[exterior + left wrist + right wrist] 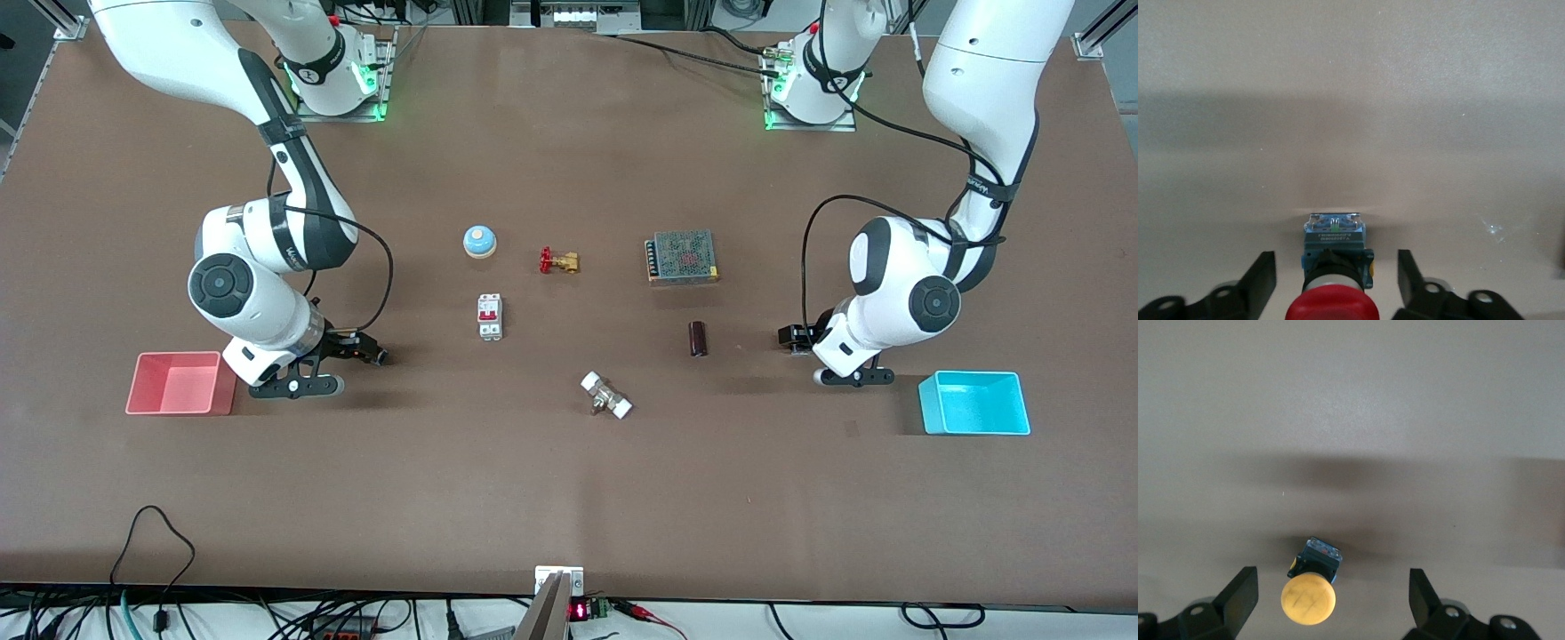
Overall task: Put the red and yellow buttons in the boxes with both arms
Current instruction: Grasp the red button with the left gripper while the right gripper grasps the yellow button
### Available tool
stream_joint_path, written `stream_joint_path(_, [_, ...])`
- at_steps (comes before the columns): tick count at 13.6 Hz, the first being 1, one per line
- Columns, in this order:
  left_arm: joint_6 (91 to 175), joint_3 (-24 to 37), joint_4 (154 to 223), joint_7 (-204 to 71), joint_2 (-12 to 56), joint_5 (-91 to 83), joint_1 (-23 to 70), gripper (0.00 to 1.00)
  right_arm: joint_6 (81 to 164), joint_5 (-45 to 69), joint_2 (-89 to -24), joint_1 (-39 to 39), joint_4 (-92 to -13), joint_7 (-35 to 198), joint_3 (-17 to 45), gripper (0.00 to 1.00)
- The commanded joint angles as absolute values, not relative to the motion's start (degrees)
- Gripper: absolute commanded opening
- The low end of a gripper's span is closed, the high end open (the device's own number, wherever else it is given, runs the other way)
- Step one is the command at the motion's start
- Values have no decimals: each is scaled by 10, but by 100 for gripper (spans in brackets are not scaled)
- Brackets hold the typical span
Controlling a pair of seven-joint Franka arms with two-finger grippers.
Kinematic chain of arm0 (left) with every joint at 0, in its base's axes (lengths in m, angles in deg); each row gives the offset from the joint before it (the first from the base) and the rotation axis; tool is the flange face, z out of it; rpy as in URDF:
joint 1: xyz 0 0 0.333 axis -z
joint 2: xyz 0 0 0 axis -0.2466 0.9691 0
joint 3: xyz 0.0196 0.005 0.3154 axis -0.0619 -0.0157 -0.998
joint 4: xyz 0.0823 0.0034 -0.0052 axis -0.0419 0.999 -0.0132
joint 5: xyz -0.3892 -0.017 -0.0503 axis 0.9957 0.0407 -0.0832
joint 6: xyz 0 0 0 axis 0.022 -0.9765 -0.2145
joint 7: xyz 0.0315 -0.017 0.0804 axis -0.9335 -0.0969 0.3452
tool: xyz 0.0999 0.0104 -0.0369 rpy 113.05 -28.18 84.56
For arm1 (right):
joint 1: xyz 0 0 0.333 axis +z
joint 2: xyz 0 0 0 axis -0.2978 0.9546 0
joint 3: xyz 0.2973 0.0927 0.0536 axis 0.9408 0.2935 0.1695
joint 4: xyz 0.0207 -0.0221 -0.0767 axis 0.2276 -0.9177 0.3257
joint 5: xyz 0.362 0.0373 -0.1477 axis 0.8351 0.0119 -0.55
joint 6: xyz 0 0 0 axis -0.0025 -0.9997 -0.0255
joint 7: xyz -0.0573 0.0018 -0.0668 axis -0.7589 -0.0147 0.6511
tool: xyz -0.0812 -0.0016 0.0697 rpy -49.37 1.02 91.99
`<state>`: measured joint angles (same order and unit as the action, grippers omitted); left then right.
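Observation:
In the left wrist view the red button (1333, 308) rests on the table, its red cap toward the camera and its blue-and-black body past it. My left gripper (1335, 263) is open, with one finger on each side of the button and not touching it. In the right wrist view the yellow button (1309, 600) sits below and between the open fingers of my right gripper (1331, 577), closer to one finger. In the front view the left gripper (794, 338) is low beside the cyan box (973, 403). The right gripper (369, 349) is well above the table beside the pink box (182, 384). Both buttons are hidden there.
In the middle of the table lie a blue-and-white dome bell (479, 241), a red-handled brass valve (557, 260), a white circuit breaker (489, 316), a meshed power supply (682, 256), a dark cylinder (699, 339) and a white-ended fitting (606, 396).

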<state>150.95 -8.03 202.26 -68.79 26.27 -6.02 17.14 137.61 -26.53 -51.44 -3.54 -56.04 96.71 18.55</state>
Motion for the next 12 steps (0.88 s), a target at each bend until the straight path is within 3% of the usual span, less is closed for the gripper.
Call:
stream_joint_path(1, [1516,-83,2025,-690,262,-70,174,58,1412,-257,-525,-35,-591,972,194,100])
stream_joint_path(7, [1514,-91,2014,-693,252,-69,172,35,1472,-258,-520,-33,-630,971,195,100])
stream_joint_path(9, [1499,-103,2012,-703,220,-70,160,35,1488,-258,-519,-33,-640,971,195,100])
stream_joint_path(12, [1399,-124,1971,-703,170,-93,148,35,1492,-258,-514,-33,-644,971,196,100])
